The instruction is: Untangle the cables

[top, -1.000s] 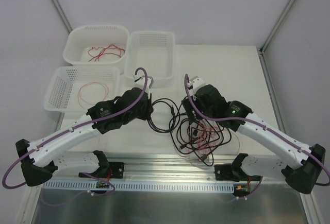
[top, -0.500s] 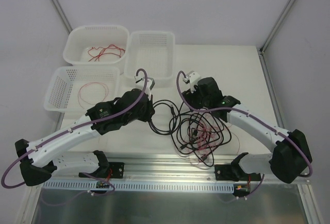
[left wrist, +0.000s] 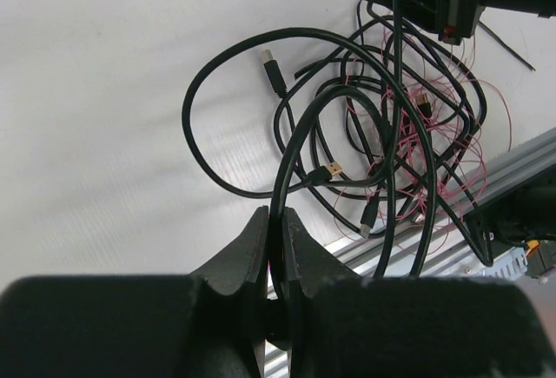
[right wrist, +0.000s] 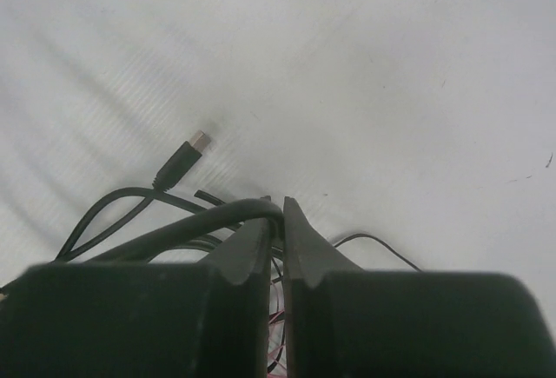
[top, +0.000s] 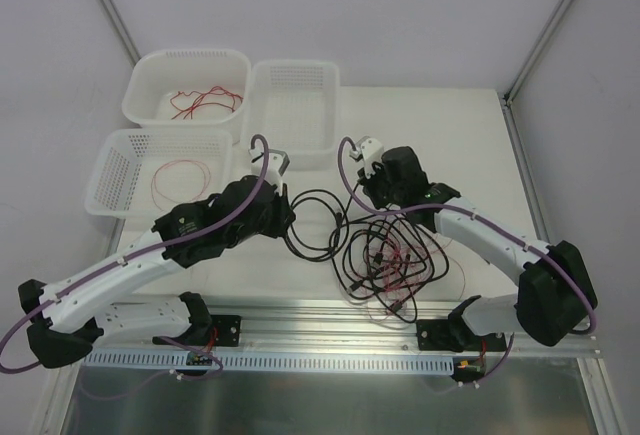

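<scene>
near edge: rail (top: 320, 327) and both arm bases; the tangle (top: 390, 255) lies on the table (top: 450, 145) just past the rail, right of centre.
tangle: black cables (left wrist: 185, 113) looped over and through red wires (top: 398, 265), all one heap. Red bunches on the near-right side; one wide black loop spreads toward the left edge.
plugs: free ends show. One plug (left wrist: 274, 72) lies inside the wide loop, and a gold-tipped plug (left wrist: 333, 169) sits near the middle of the heap.
left gripper (left wrist: 276, 222): pinched tight on a black cable (left wrist: 276, 200) at the left side of the heap; the cable arcs from the jaws into the knot.
right gripper (right wrist: 280, 213): fingers nearly together, with a black cable crossing between the tips at the far side of the heap. Reads as a grip.
same cable in both?: cannot tell.
far left corner: three baskets. The far basket (top: 190, 53) holds red wires, the nearer basket (top: 165, 133) holds one red loop, and the third basket (top: 292, 63) stands beside the far one.
step: my read is two holds set on black cable, ready to draw a strand out. Some red is sorted, but the heap remains knotted.
next: move the grippers apart slowly, lifting a little so the red slides off.
risk: the plugs may snag on loops and the thin red may drag along. If so, ease off and regrip nearer the crossing.
</scene>
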Robot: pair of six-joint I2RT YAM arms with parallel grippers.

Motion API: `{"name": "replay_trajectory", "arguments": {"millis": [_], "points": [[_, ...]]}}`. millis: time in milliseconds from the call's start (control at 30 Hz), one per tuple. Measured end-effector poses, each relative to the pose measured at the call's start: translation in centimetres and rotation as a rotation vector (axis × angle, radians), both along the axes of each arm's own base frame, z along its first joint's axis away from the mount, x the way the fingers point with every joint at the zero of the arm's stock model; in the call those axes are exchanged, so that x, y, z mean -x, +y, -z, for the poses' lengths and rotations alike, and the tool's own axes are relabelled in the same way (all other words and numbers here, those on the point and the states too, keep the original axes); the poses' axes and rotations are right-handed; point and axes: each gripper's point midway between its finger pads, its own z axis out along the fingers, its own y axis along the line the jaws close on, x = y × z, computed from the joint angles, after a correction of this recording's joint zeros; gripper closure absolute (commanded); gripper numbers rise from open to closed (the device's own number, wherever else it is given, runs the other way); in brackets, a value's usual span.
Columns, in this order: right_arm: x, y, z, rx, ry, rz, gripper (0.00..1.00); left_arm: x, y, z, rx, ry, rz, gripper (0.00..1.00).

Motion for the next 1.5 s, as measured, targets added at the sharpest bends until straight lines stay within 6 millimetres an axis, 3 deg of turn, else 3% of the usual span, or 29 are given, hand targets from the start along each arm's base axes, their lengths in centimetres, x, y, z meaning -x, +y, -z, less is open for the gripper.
{"name": "replay_trajectory", "arguments": {"millis": [167, 333, 400, 533, 700, 833, 1000, 1200, 1500], "points": [[-0.3, -1.2, -0.5, -0.017, 0.007, 0.045, 0.99, -0.2, 1.3, -0.4, 0.008, -0.026, -0.049, 1.0], [-1.0, -7.2, -3.2, -0.089, 0.034, 0.269, 0.99, -1.0, 3.4, -0.3, 0.001, -0.048, -0.156, 1.0], [-1.1, -10.2, -5.1, -0.152, 0.037, 0.378, 0.99, -1.5, 4.5, 0.6, -0.013, -0.033, -0.21, 1.0], [-0.7, -17.7, -11.4, -0.302, -0.041, 0.636, 0.99, -2.6, 7.8, 3.9, -0.086, 0.029, -0.344, 1.0], [2.1, -20.6, -17.7, -0.432, -0.14, 0.728, 0.99, -2.9, 9.1, 6.5, -0.162, 0.082, -0.389, 1.0], [3.9, -20.5, -20.2, -0.539, -0.154, 0.742, 0.99, -3.1, 8.7, 8.3, -0.217, 0.126, -0.394, 1.0], [4.9, -19.8, -22.6, -0.642, -0.131, 0.733, 0.99, -3.4, 8.4, 10.2, -0.265, 0.172, -0.402, 1.0], [4.5, -16.1, -24.9, -0.802, -0.024, 0.568, 0.99, -3.3, 6.8, 11.8, -0.287, 0.238, -0.376, 1.0], [3.6, -13.9, -23.0, -0.813, 0.122, 0.501, 0.99, -3.8, 0.5, 7.9, -0.195, 0.191, -0.242, 1.0]]}}
